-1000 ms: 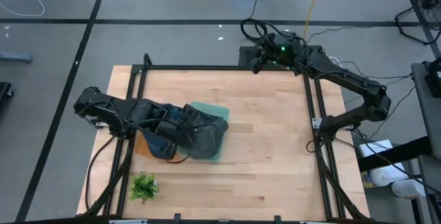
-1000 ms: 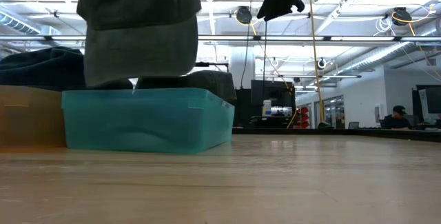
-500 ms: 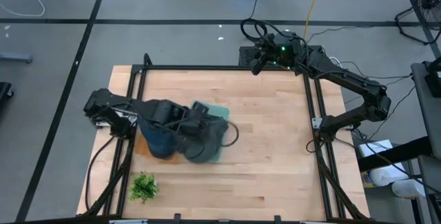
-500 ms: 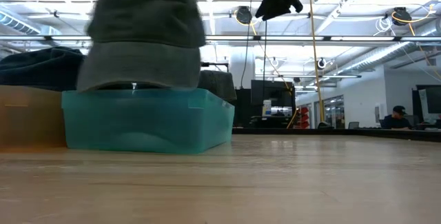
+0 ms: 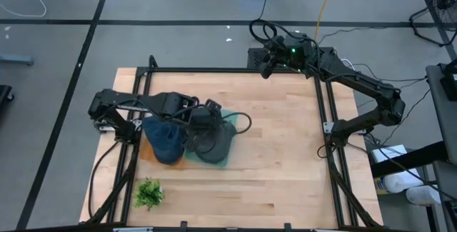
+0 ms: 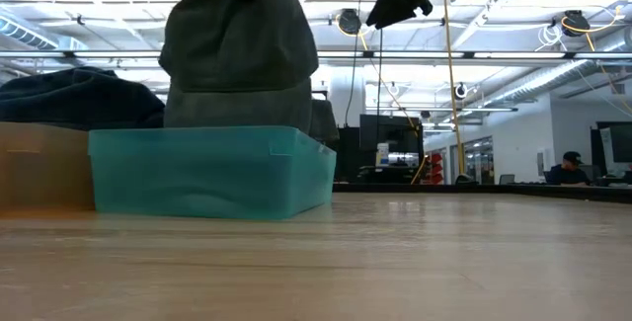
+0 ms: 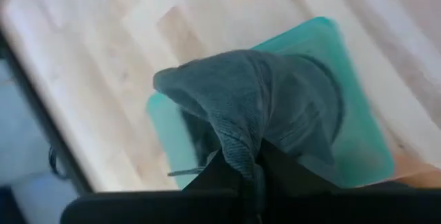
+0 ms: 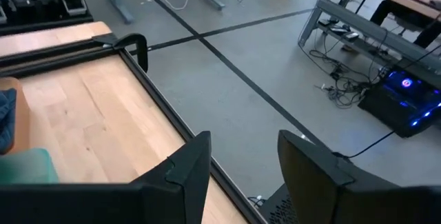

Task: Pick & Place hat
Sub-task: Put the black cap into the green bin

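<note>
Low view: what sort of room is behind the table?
Probably an open lab or workshop: exposed ceiling ducts and trusses, a person at a desk far back, cables across the concrete floor.

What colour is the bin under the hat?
Teal, translucent. The bin shows best in the low view, with the grey hat hanging over it.

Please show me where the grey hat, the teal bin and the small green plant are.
grey hat (image 6: 240, 54), low view, its crown.
teal bin (image 6: 212, 173), low view, its front wall.
small green plant (image 5: 149, 193), high view, its leaves.

The hat (image 5: 207, 135) hangs under the left tool (image 5: 202, 120), over the box (image 5: 227, 152). The plant (image 5: 148, 193) sits well apart on the bench (image 5: 278, 160).
</note>
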